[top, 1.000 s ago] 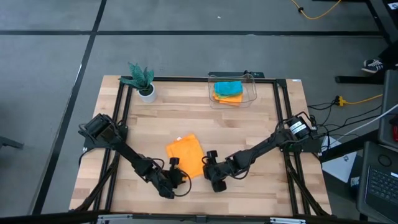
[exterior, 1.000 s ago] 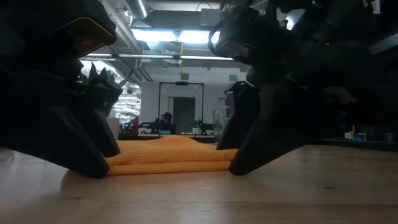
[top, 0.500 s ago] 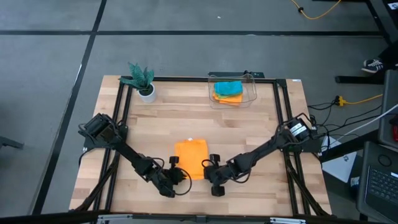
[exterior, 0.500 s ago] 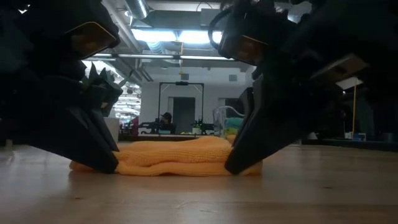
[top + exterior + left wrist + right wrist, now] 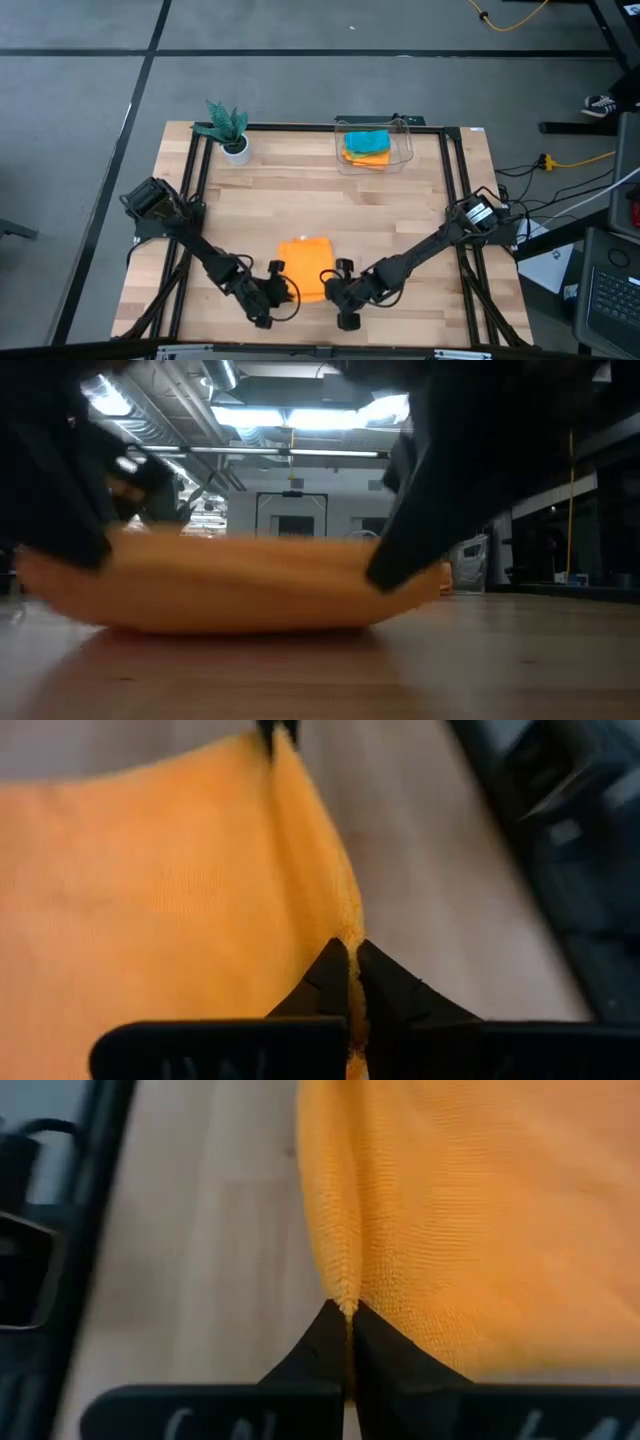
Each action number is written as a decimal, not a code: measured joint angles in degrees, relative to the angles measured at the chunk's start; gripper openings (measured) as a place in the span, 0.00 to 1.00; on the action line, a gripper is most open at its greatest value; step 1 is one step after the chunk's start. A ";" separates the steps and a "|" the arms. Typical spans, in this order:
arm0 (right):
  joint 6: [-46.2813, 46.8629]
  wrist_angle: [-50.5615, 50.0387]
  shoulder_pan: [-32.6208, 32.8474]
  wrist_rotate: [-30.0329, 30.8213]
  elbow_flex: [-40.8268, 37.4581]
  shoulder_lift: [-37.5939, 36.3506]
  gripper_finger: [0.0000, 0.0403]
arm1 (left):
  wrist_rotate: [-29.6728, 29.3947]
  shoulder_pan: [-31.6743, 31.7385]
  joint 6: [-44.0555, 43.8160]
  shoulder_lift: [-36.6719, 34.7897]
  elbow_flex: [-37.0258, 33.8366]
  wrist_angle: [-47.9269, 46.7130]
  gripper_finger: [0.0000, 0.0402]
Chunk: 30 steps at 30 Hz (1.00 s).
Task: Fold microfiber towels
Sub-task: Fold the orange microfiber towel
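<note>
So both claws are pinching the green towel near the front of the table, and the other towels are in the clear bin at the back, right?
Not quite: the towel they pinch is orange, not green, as the high view and both wrist views show. The left claw and right claw are each shut on an edge of it, and other towels do lie in the bin at the back.

No text, label or brand can be read; no number is legible. No sign is seen.

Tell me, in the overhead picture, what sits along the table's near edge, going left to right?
Left end effector, shut on the towel's corner → orange towel → right end effector, shut on the opposite corner.
</note>
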 joint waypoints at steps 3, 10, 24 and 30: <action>1.25 -5.76 0.85 -0.13 4.56 -0.02 0.01 | 3.06 -0.61 -1.08 -0.71 2.59 -0.51 0.00; 1.36 -13.90 3.00 -0.87 13.45 -0.19 0.01 | 5.99 -2.54 -0.04 -0.91 11.17 -5.32 0.00; -8.28 -16.01 -1.80 -1.16 15.05 -0.28 0.01 | 3.20 -3.09 0.36 -0.99 15.15 -16.77 0.00; -13.54 -15.54 -6.72 -6.94 15.05 -0.30 0.01 | 1.29 -3.09 -1.35 -1.04 15.21 -19.78 0.00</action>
